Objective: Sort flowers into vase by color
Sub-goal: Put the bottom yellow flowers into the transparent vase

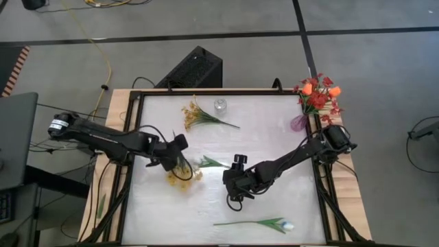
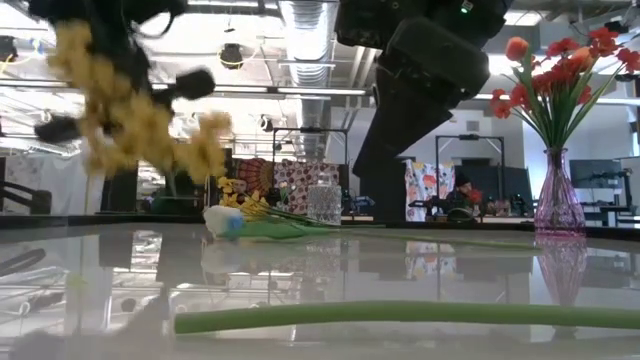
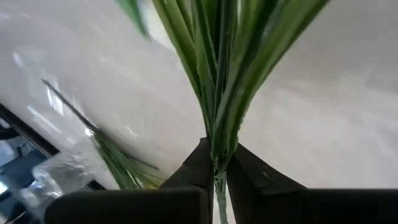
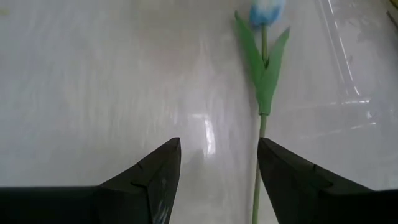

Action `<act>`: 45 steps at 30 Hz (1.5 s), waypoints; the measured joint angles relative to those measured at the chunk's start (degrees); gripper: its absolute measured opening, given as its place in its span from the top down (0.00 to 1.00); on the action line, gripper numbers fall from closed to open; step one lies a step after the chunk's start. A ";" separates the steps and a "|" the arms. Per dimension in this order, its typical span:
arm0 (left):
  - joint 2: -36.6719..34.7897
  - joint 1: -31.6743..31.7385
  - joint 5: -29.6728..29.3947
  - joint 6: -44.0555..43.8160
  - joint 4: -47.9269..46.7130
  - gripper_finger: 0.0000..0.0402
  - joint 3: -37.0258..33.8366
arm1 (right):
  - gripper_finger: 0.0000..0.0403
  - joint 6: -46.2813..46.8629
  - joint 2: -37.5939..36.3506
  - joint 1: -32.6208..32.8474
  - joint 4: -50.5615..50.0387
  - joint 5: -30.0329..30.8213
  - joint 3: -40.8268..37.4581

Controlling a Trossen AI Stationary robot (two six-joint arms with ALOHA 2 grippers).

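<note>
My left gripper [image 1: 175, 155] is left of the table's middle, shut on a yellow spray [image 1: 182, 175] that shows blurred in the low view [image 2: 130, 110]. My right gripper [image 1: 237, 185] hovers open near the centre. In its wrist view [image 4: 217, 168] a white tulip [image 4: 263, 59] lies flat ahead, the stem running beside one finger. That tulip [image 1: 260, 223] lies between the two grippers. A second white tulip [image 1: 209, 162] lies near the near edge. Another yellow spray [image 1: 200, 116] lies at the far side. Red and orange flowers [image 1: 317, 92] stand in a purple vase [image 1: 299, 123]. My left gripper pinches the yellow spray between its two fingers [image 3: 193, 171] at the base of the stem bundle [image 3: 217, 163], where the thin green stems join. The stems fan out away from the fingertips. The blossoms [image 2: 130, 110] hang lifted clear of the table.
A small clear glass vase [image 1: 219, 105] stands at the far edge, right of the lying yellow spray. The purple vase stands at the far right corner. A raised dark frame [image 1: 137, 137] borders the white tabletop. Bare surface lies between the right gripper and the right edge.
</note>
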 joint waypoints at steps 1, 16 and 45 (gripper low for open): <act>-0.71 0.00 1.61 -1.25 -0.61 0.97 1.51 | 0.41 0.48 0.00 0.10 -0.21 0.00 0.00; -4.47 23.28 30.88 -33.86 48.39 0.97 1.43 | 0.41 2.79 -1.68 -0.19 -5.08 0.34 -0.02; 23.67 43.67 35.84 -52.79 74.63 0.97 10.22 | 0.41 7.14 -18.32 -1.47 -5.16 3.47 -13.77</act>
